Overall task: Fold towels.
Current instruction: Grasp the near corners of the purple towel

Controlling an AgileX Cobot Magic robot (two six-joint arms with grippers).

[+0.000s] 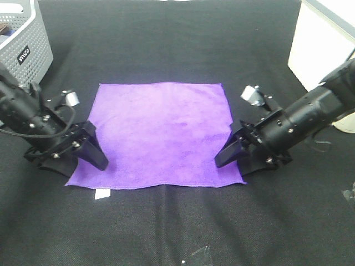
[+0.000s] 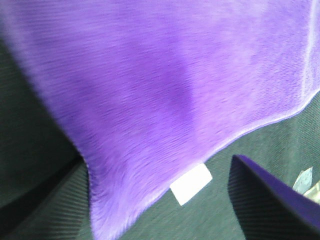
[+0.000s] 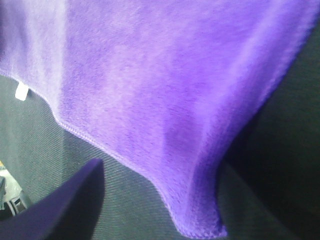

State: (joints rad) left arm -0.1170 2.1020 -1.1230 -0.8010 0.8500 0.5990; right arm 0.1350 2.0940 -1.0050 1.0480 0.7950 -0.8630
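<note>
Overhead, the purple towel (image 1: 161,130) lies spread flat on the black table (image 1: 166,233), its white tag (image 1: 102,194) poking out at the near left corner. The left gripper (image 1: 92,159) and right gripper (image 1: 233,160) each sit low at a near corner, probably so that both corners can be lifted together for the first fold. Seen from the left wrist, the fingers (image 2: 265,195) stand apart on either side of the tagged corner, holding nothing; the right wrist shows the same, jaws wide with the other near corner lying ungripped between them.
</note>
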